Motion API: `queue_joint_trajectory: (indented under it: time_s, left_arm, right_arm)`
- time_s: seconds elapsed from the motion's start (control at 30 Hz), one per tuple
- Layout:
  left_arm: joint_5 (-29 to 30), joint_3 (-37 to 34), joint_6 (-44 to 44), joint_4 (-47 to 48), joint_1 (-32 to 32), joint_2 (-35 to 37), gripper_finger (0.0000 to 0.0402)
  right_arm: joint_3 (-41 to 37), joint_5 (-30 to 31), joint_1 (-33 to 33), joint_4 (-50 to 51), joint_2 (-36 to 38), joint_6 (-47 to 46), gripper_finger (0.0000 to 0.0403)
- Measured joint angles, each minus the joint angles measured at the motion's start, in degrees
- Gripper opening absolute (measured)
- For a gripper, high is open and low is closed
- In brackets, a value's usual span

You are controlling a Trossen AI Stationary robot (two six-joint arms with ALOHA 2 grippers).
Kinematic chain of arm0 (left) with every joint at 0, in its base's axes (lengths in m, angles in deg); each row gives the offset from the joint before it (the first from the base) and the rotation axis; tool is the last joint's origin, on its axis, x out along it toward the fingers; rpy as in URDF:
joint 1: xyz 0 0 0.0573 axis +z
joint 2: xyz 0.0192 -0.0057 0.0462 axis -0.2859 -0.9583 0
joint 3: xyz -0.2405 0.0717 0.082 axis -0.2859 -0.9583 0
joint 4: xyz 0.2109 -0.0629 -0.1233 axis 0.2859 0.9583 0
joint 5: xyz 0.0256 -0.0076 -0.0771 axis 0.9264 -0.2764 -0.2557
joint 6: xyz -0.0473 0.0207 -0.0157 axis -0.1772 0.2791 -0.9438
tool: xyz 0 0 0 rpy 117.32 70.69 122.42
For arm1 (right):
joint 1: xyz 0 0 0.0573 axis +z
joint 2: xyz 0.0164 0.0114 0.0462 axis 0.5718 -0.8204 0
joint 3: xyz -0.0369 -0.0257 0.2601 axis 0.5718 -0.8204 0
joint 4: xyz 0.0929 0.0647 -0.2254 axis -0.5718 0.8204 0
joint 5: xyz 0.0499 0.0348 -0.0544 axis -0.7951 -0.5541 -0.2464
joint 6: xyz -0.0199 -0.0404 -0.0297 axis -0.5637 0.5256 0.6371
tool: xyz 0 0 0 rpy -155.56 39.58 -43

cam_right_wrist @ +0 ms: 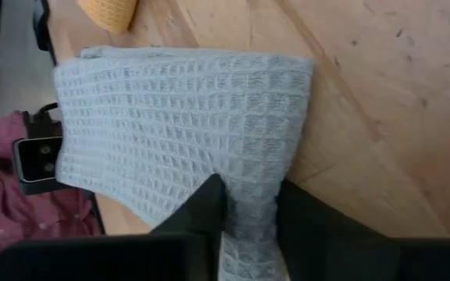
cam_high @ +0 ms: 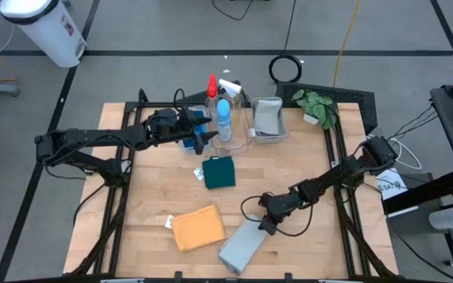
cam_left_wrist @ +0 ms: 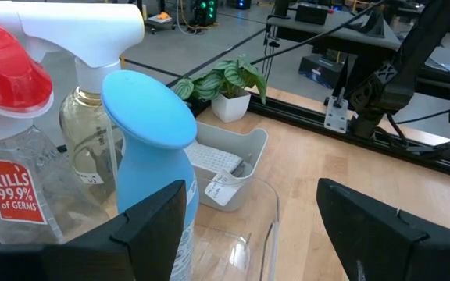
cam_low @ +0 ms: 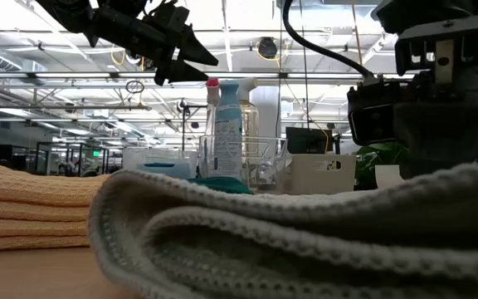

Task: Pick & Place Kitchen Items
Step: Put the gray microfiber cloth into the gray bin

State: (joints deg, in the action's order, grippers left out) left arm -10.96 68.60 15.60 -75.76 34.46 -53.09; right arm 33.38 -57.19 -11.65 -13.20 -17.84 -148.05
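Lower centre of the high view, the right hand [cam_high: 264, 226] pinches the grey cloth [cam_high: 242, 245] by one corner on the bench [cam_high: 305, 169] (a thin bite), so lifting may slip it free; left hand [cam_high: 204, 141], spread open, hovers by the bottles.

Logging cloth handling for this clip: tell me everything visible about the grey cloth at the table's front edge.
The grey cloth is a folded waffle-weave towel, pale grey and soft-looking, with a raised grid texture. It lies flat on the wooden table at an angle, at the front edge, just right of the orange cloth. In the low view its rounded folded edges stack in layers. The right pincer sits at its upper corner, its dark fingers pinching a ridge of fabric between them. Nothing else touches it.
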Motion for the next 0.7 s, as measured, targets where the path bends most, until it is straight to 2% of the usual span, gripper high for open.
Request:
queue_joint_trajectory:
  time_s: [0.13, 0.2, 0.33, 0.43, 0.7]
  left_arm:
    - [0.00, 0.00, 0.00, 0.00, 0.00, 0.00, 0.0287]
    - [0.00, 0.00, 0.00, 0.00, 0.00, 0.00, 0.0287]
    - [0.00, 0.00, 0.00, 0.00, 0.02, -0.02, 0.0287]
    - [0.00, 0.00, 0.00, 0.01, 0.00, 0.00, 0.0287]
    - [0.02, 0.00, 0.00, 0.02, 0.00, 0.00, 0.0287]
  right_arm:
    - [-0.04, 1.99, 0.02, 0.20, -0.05, 3.81, 0.0021]
    - [-0.04, 2.05, 0.02, -0.03, 0.21, 6.68, 0.0008]
    - [-0.08, 2.70, 0.02, -0.19, 2.52, 10.71, 0.0005]
    - [-0.21, 5.32, 0.02, 2.04, 6.05, 13.79, 0.0003]
    - [3.55, 17.27, 0.04, 18.55, 20.95, 25.72, 0.0001]
